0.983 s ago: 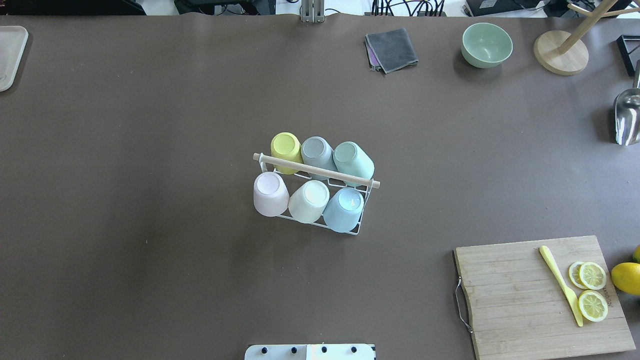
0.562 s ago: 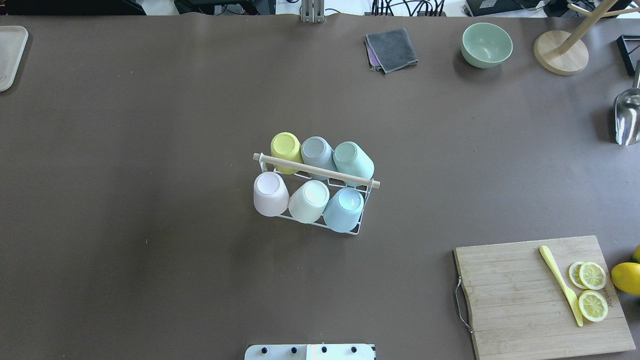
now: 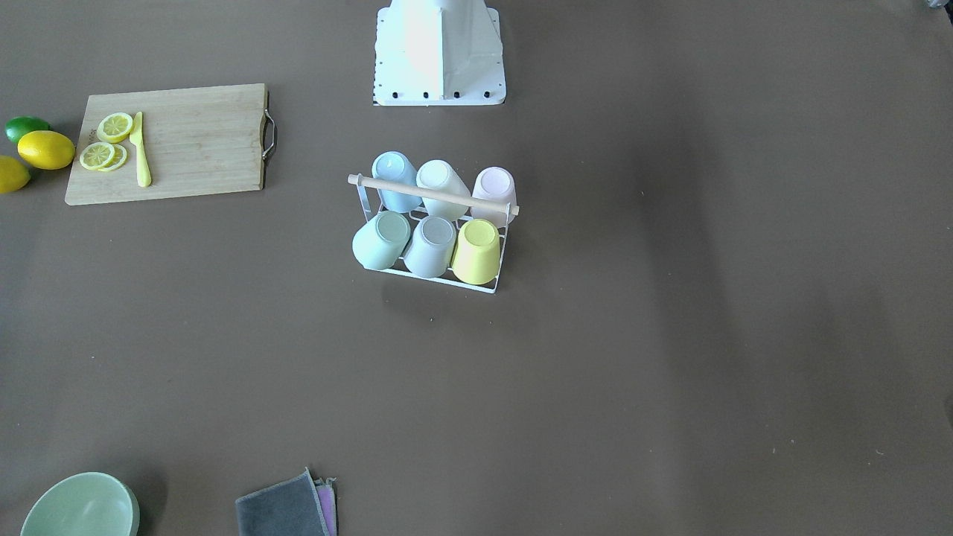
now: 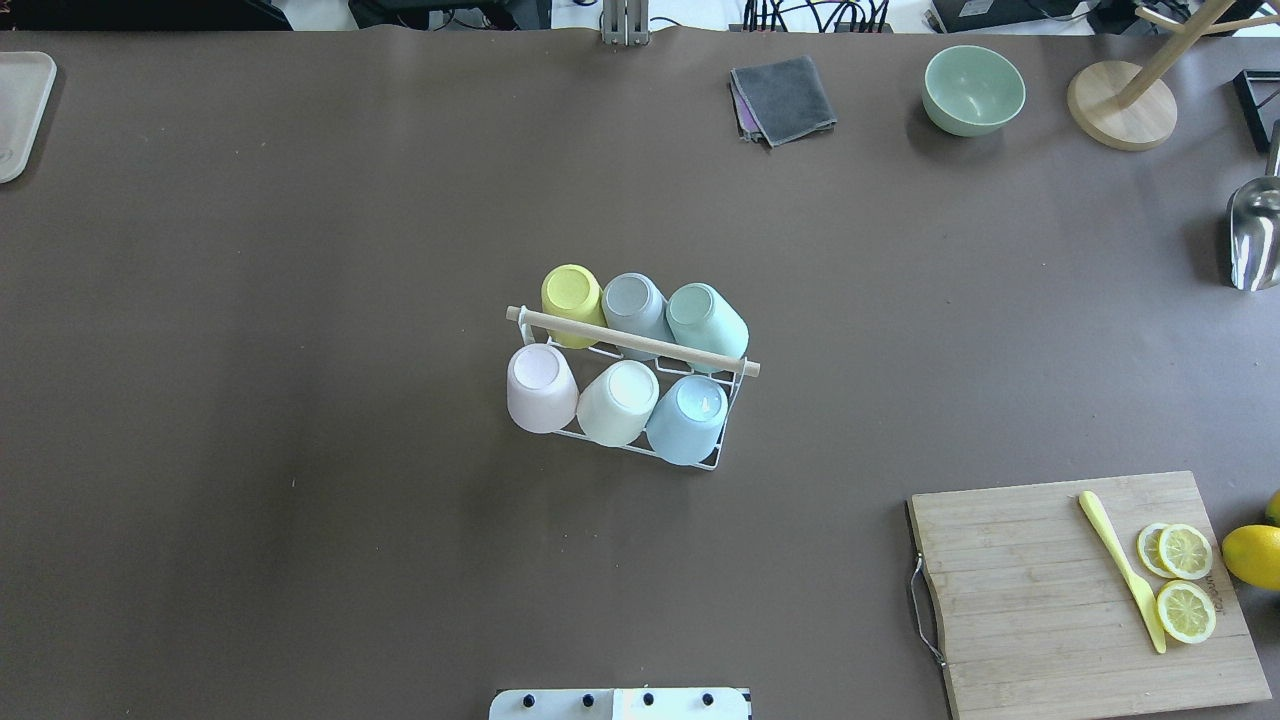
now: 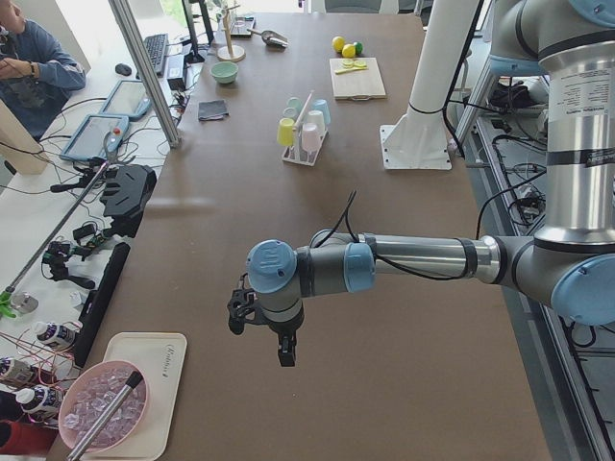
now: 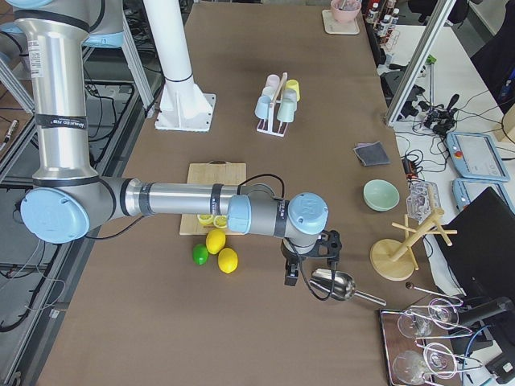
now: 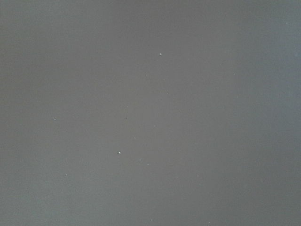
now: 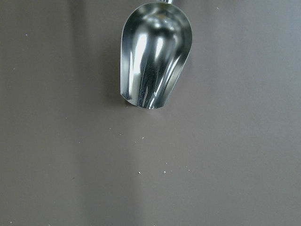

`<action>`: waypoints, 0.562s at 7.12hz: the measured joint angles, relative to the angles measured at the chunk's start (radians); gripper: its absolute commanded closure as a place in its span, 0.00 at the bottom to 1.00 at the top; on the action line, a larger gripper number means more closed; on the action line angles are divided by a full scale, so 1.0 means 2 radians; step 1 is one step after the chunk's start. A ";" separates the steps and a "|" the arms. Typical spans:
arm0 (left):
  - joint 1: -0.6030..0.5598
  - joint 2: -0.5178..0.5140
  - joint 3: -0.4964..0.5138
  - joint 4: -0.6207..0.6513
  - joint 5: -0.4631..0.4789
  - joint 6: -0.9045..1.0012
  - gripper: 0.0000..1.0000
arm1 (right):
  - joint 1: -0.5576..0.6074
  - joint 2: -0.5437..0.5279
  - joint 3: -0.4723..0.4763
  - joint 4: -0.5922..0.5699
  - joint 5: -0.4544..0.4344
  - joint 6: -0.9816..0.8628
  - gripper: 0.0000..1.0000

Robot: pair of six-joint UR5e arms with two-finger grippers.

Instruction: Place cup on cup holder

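The white wire cup holder (image 4: 719, 455) with a wooden rod handle stands mid-table, also in the front-facing view (image 3: 432, 195). Several pastel cups sit upside down on its prongs: yellow (image 4: 571, 296), grey-blue (image 4: 633, 303), mint (image 4: 703, 315), pink (image 4: 540, 385), cream (image 4: 618, 400), blue (image 4: 688, 415). My left gripper (image 5: 259, 336) hangs over the table's left end, far from the rack; I cannot tell if it is open. My right gripper (image 6: 310, 269) hangs over a metal scoop (image 8: 155, 56) at the right end; I cannot tell its state either.
A bamboo cutting board (image 4: 1030, 590) with lemon slices and a yellow knife lies front right, lemons (image 4: 1252, 555) beside it. A green bowl (image 4: 973, 88), a grey cloth (image 4: 785, 98) and a wooden stand (image 4: 1120, 105) sit at the far edge. A tray (image 4: 18, 110) is far left.
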 measured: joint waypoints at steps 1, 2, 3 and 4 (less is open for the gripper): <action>0.000 0.001 0.000 -0.001 0.000 0.000 0.02 | 0.000 -0.001 0.002 0.000 0.000 0.000 0.00; 0.001 0.001 0.001 -0.003 0.000 0.000 0.02 | 0.000 -0.002 0.003 0.000 0.000 0.000 0.00; 0.001 0.001 0.001 -0.004 0.000 0.000 0.02 | 0.000 -0.002 0.003 0.000 0.000 0.000 0.00; 0.001 0.002 0.001 -0.004 0.001 0.001 0.02 | 0.000 -0.002 0.003 0.000 -0.001 0.000 0.00</action>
